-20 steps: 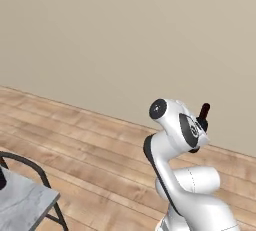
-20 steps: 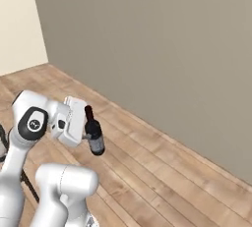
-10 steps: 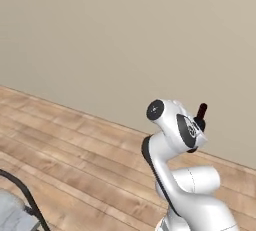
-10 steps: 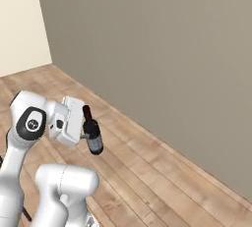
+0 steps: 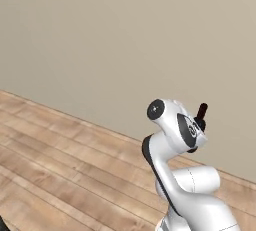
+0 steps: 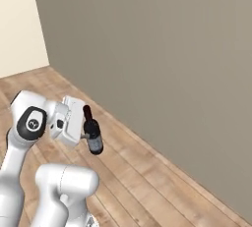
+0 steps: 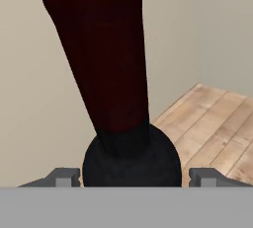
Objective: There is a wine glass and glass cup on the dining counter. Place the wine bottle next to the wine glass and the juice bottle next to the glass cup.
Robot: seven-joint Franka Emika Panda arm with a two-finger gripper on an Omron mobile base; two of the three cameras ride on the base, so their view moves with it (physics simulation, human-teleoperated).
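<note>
gripper (image 6: 84,133): clamped on the wine bottle (image 6: 92,131), fingers either side of its body in the hand view; bottle between the two tips
wine bottle: held in the air beside the arm, roughly upright with a slight tilt; dark-red neck (image 7: 101,49) ran up the hand view, its tip (image 5: 202,110) poked out behind the arm
surroundings: wooden floor (image 5: 60,165) below; plain beige wall (image 6: 162,49) behind
contact: pad contact probably solid, but hidden at the frame edge

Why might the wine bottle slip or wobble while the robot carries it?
The wine bottle looks smooth and glassy, so probably slippery. It is tall and slim, held by the pincer at one spot, so it could tilt.
</note>
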